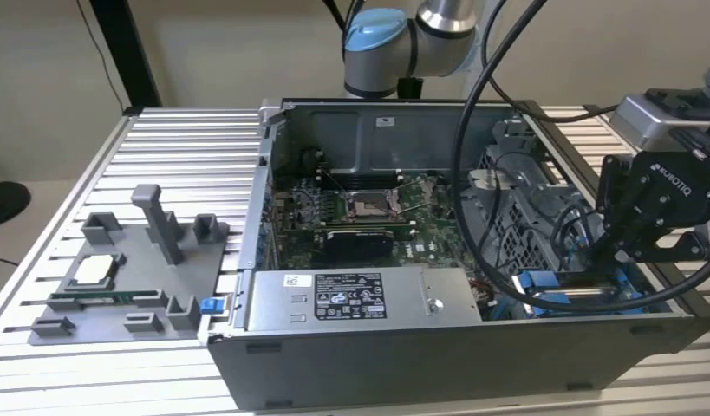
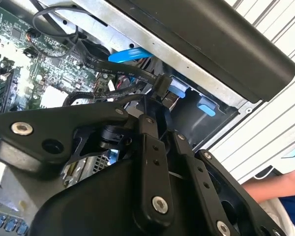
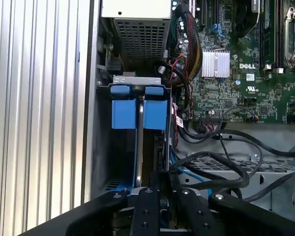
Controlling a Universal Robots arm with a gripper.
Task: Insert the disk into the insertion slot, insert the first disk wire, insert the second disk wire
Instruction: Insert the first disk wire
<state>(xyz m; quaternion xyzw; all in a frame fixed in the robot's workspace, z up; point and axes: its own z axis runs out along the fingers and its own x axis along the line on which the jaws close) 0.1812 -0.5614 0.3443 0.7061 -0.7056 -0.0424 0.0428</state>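
The case (image 1: 447,364) lies open on the slatted aluminium bench (image 1: 181,147), with the hand (image 2: 156,105) reaching down into one corner of it. In that corner the slot (image 3: 136,80), a grey sheet-metal bay, already holds the disk (image 3: 140,147). The first wrist view shows the disk edge-on, a thin silver slab between 2 bright blue plastic carrier plates, straight ahead of the fingertips.

The hand is pinched narrow on the black plug of a flat black wire (image 2: 123,73). The plug sticks out just past the fingertips, close to the blue end of the carrier; I can't tell whether it touches.

Beyond the disk from the hand sits the power supply (image 1: 343,299), a grey box with a perforated end. The green motherboard (image 1: 355,208) lies flat to one side of the hand, and loose black cables (image 3: 226,164) loop over a perforated grey cage just beside the fingers.

Well apart from the hand, across the case, a grey moulded fixture (image 1: 170,230) rests on the bench. In the second wrist view a person's forearm (image 2: 280,189) shows behind the hand, outside the case.
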